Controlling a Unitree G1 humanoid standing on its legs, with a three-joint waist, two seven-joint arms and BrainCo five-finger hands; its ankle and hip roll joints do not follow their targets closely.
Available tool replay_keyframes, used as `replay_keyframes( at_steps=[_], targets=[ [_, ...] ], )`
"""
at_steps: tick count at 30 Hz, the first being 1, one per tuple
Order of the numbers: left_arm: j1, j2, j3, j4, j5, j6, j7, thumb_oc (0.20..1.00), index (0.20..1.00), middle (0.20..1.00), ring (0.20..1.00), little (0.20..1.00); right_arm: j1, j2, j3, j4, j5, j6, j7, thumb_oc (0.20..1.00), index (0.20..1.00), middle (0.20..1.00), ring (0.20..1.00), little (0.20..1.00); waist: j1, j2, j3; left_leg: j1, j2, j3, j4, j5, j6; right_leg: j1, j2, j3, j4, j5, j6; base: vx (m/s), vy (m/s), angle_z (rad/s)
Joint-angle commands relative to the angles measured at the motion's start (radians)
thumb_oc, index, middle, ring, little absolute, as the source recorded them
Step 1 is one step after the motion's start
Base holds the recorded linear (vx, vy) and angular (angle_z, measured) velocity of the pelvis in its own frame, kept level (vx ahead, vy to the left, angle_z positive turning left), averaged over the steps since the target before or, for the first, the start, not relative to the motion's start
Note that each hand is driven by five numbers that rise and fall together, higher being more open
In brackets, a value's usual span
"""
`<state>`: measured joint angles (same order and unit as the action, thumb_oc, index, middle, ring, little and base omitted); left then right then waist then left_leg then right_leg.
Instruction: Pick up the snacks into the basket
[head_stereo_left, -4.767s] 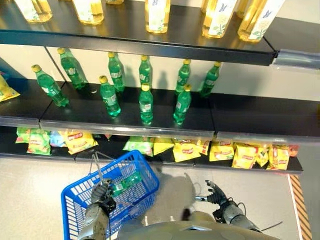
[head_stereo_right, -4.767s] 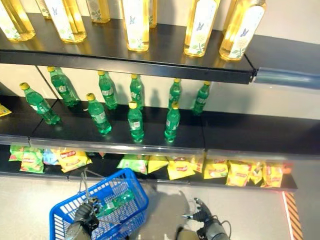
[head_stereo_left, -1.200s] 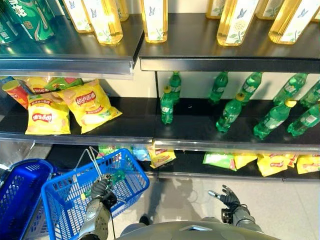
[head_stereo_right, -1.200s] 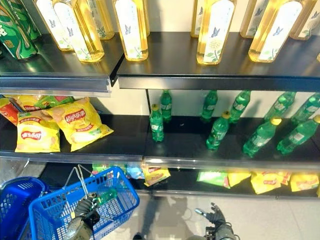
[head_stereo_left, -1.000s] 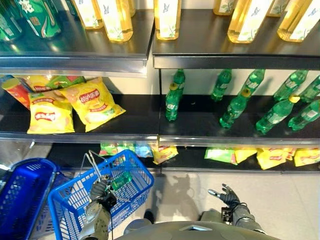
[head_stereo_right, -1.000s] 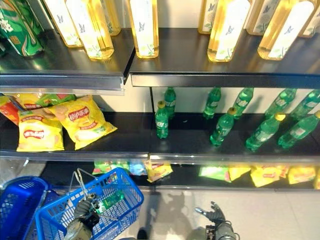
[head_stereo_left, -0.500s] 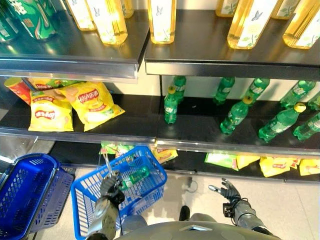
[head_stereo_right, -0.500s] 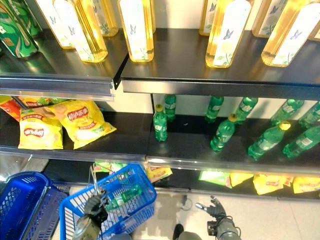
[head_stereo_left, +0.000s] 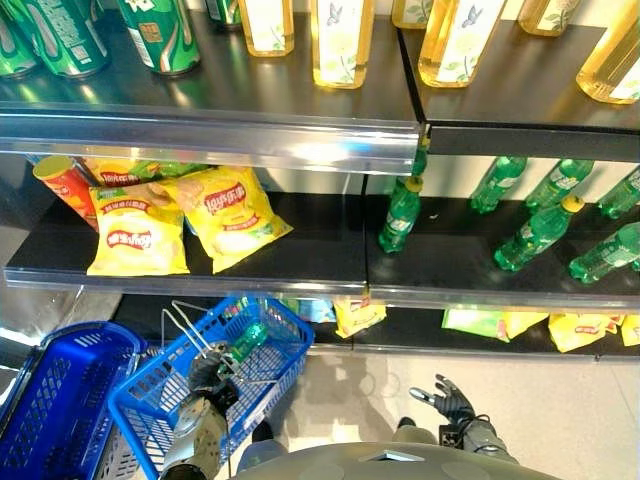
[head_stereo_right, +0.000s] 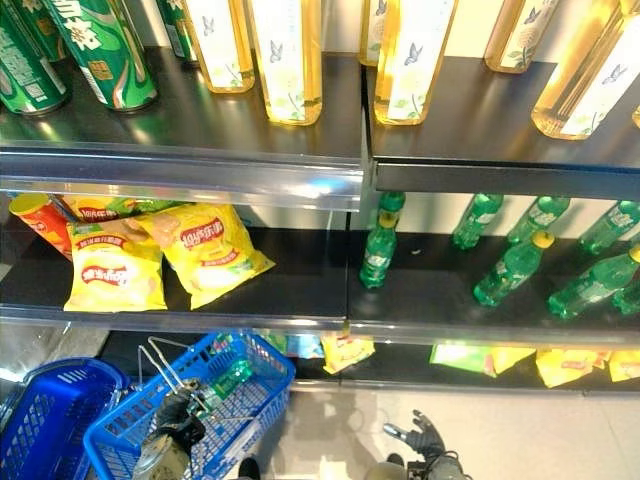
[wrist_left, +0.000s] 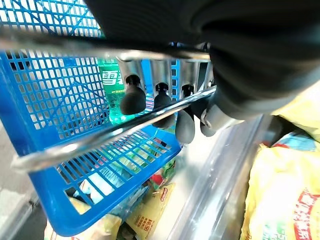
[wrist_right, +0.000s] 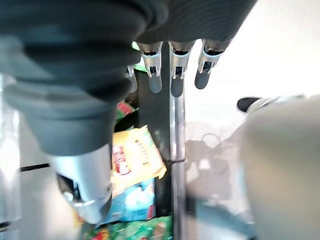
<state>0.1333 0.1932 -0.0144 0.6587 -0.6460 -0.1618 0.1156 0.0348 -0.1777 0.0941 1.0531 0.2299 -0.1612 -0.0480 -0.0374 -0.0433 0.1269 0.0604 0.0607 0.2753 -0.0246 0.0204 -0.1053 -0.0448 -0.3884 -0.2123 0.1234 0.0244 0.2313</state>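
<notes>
Currently basket (head_stereo_left: 262, 345) carried by left hand (head_stereo_left: 205, 371), fingers curled round wire handle; right hand (head_stereo_left: 447, 402) held open, empty, free for yellow snack bags (head_stereo_left: 225, 212).

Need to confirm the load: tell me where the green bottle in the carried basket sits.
In the left eye view, lower left, the green bottle lies inside the blue basket, just beyond the left hand curled round its wire handle.

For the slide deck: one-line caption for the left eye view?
Left hand holds the blue basket by its handle below the chip bags; right hand open and empty.
</notes>
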Motion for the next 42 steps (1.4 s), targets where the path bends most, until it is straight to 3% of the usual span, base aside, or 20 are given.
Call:
replay_keyframes(
  at_steps=[1,2,4,5,6,7,8,10,11,14,16,18,19,20,22,24,28,37,42],
  targets=[
    [-0.069,0.038,0.037,-0.222,0.074,-0.123,-0.055,0.2,0.2,0.2,0.2,0.2,-0.039,-0.032,0.016,-0.014,-0.031,-0.012,-0.006,1.0,1.0,1.0,1.0,1.0,0.028,0.015,0.003,-0.039,0.021,-0.012,0.027,-0.025,0.051,-0.017,-0.121,-0.08,0.015,0.316,0.008,0.06,0.481,-0.24],
    [-0.062,0.035,0.034,-0.226,0.087,-0.116,-0.061,0.2,0.2,0.2,0.2,0.2,-0.05,-0.034,0.025,-0.008,-0.042,-0.012,-0.01,1.0,1.0,1.0,1.0,1.0,0.043,0.031,0.016,0.003,-0.011,-0.003,-0.024,-0.018,0.075,-0.02,-0.135,-0.162,0.092,0.298,-0.005,0.04,0.359,-0.27],
    [-0.057,0.033,0.034,-0.23,0.088,-0.115,-0.064,0.2,0.2,0.2,0.2,0.2,-0.054,-0.031,0.035,-0.009,-0.042,-0.013,-0.009,1.0,1.0,1.0,1.0,1.0,0.043,0.038,0.019,0.015,-0.024,-0.004,-0.044,-0.013,0.089,-0.03,-0.114,-0.176,0.139,0.27,-0.013,0.04,0.295,-0.35],
    [-0.059,0.031,0.026,-0.23,0.088,-0.115,-0.065,0.2,0.2,0.2,0.2,0.2,-0.058,-0.032,0.057,-0.009,-0.051,-0.017,-0.004,1.0,1.0,1.0,1.0,1.0,0.033,0.045,0.023,0.021,-0.038,-0.014,-0.058,-0.004,0.101,-0.056,0.009,-0.158,0.172,0.179,-0.04,0.04,0.231,-0.36],
    [-0.059,0.031,0.026,-0.23,0.088,-0.115,-0.065,0.2,0.2,0.2,0.2,0.2,-0.059,-0.032,0.057,-0.008,-0.051,-0.017,-0.004,1.0,1.0,1.0,1.0,1.0,0.033,0.046,0.024,0.022,-0.037,-0.014,-0.058,-0.005,0.1,-0.056,0.009,-0.158,0.173,0.178,-0.041,0.06,0.142,-0.33],
    [-0.049,0.028,0.027,-0.235,0.086,-0.117,-0.069,0.2,0.2,0.2,0.2,0.2,-0.057,-0.033,0.086,-0.016,-0.064,-0.022,0.001,1.0,1.0,1.0,1.0,1.0,0.034,0.042,0.021,0.02,-0.045,-0.016,-0.063,0.002,0.096,-0.053,0.109,-0.193,0.112,0.112,-0.067,0.03,0.014,-0.15],
    [-0.049,0.027,0.027,-0.235,0.086,-0.117,-0.069,0.2,0.2,0.2,0.2,0.2,-0.057,-0.033,0.086,-0.016,-0.064,-0.022,0.001,1.0,1.0,1.0,1.0,1.0,0.033,0.042,0.022,0.02,-0.044,-0.016,-0.063,0.002,0.096,-0.051,0.11,-0.195,0.111,0.112,-0.067,0.05,0.009,-0.11],
    [-0.035,0.022,0.031,-0.243,0.073,-0.119,-0.072,0.2,0.2,0.2,0.2,0.2,-0.06,-0.035,0.119,-0.027,-0.084,-0.025,0.005,1.0,1.0,1.0,1.0,1.0,0.041,0.036,0.013,0.02,-0.044,-0.016,-0.063,0.003,0.088,-0.051,0.168,-0.216,0.024,0.085,-0.09,0.06,-0.063,0.02],
    [-0.033,0.023,0.029,-0.234,0.076,-0.12,-0.071,0.2,0.2,0.2,0.2,0.2,-0.052,-0.038,0.138,-0.034,-0.088,-0.03,0.014,1.0,1.0,1.0,1.0,1.0,0.026,0.025,0.011,0.021,-0.046,-0.027,-0.06,0.0,0.084,-0.059,0.217,-0.137,-0.04,0.076,-0.1,0.09,-0.129,0.03],
    [-0.028,0.013,0.025,-0.226,0.041,-0.116,-0.087,0.2,0.2,0.2,0.2,0.2,-0.049,-0.042,0.165,-0.044,-0.093,-0.036,0.012,1.0,1.0,1.0,1.0,1.0,0.032,0.001,0.014,-0.032,-0.016,-0.021,0.081,-0.023,0.055,-0.006,0.244,-0.062,-0.09,0.072,-0.112,0.05,-0.133,0.35],
    [-0.029,0.009,0.027,-0.228,0.032,-0.121,-0.089,0.2,0.2,0.2,0.2,0.2,-0.045,-0.041,0.17,-0.053,-0.095,-0.038,0.014,1.0,1.0,1.0,1.0,1.0,0.033,-0.003,0.018,-0.04,-0.007,-0.02,0.105,-0.026,0.043,0.007,0.241,-0.086,-0.105,0.077,-0.112,0.02,-0.049,0.42],
    [-0.029,0.001,0.018,-0.224,0.046,-0.118,-0.078,0.2,0.2,0.2,0.2,0.2,-0.051,-0.055,0.194,-0.055,-0.142,-0.036,0.005,1.0,1.0,1.0,1.0,1.0,0.036,-0.006,0.022,-0.066,0.045,-0.027,0.116,-0.008,0.015,0.024,0.218,-0.1,-0.124,0.083,-0.104,0.0,0.053,0.19],
    [-0.029,0.001,0.018,-0.224,0.046,-0.118,-0.078,0.2,0.2,0.2,0.2,0.2,-0.051,-0.055,0.194,-0.055,-0.142,-0.036,0.005,1.0,1.0,1.0,1.0,1.0,0.037,-0.006,0.023,-0.065,0.046,-0.027,0.116,-0.008,0.014,0.024,0.219,-0.1,-0.123,0.082,-0.104,0.04,0.124,0.05],
    [-0.025,-0.007,0.019,-0.215,0.048,-0.118,-0.071,0.2,0.2,0.2,0.2,0.2,-0.048,-0.062,0.192,-0.07,-0.158,-0.029,0.004,1.0,1.0,1.0,1.0,1.0,0.032,-0.006,0.017,-0.073,0.11,-0.024,0.101,0.026,-0.012,0.031,0.19,-0.111,-0.123,0.073,-0.083,0.06,0.164,0.04],
    [-0.024,0.0,0.022,-0.22,0.049,-0.12,-0.063,0.2,0.2,0.2,0.2,0.2,-0.041,-0.069,0.194,-0.102,-0.163,-0.033,0.005,1.0,1.0,1.0,1.0,1.0,0.03,0.005,0.015,-0.078,0.15,-0.041,0.055,0.076,-0.027,0.019,0.188,-0.107,-0.092,0.047,-0.081,0.08,0.206,-0.03],
    [-0.028,0.008,0.021,-0.228,0.048,-0.121,-0.062,0.2,0.2,0.2,0.2,0.2,-0.029,-0.081,0.211,-0.158,-0.199,-0.041,0.011,1.0,1.0,1.0,1.0,1.0,0.022,0.018,0.02,-0.071,0.147,-0.03,0.022,0.068,-0.024,0.002,0.177,-0.12,-0.039,0.025,-0.082,0.02,0.146,-0.06],
    [-0.042,0.031,0.01,-0.266,0.072,-0.126,-0.075,0.2,0.2,0.2,0.2,0.2,-0.035,-0.085,0.206,-0.158,-0.22,-0.042,0.016,1.0,1.0,1.0,1.0,1.0,0.023,0.015,0.054,-0.109,0.106,-0.028,0.105,0.014,0.0,-0.051,0.112,-0.114,0.043,0.032,-0.079,-0.04,0.14,0.21],
    [-0.074,0.066,-0.01,-0.346,0.041,-0.132,-0.075,0.2,0.2,0.2,0.2,0.2,-0.083,-0.104,0.219,-0.233,-0.207,-0.046,0.018,1.0,1.0,1.0,1.0,1.0,0.039,0.002,0.151,-0.263,0.129,-0.039,0.353,-0.083,0.022,-0.154,0.04,-0.136,0.23,-0.02,-0.076,-0.07,0.057,-0.01],
    [-0.097,0.071,-0.023,-0.369,0.028,-0.138,-0.058,0.2,0.2,0.2,0.2,0.2,-0.101,-0.117,0.228,-0.267,-0.195,-0.05,0.019,1.0,1.0,1.0,1.0,1.0,0.04,0.006,0.177,-0.366,0.14,-0.058,0.462,-0.115,0.023,-0.234,0.025,-0.134,0.325,-0.056,-0.08,-0.09,0.014,0.12]
  ],
)
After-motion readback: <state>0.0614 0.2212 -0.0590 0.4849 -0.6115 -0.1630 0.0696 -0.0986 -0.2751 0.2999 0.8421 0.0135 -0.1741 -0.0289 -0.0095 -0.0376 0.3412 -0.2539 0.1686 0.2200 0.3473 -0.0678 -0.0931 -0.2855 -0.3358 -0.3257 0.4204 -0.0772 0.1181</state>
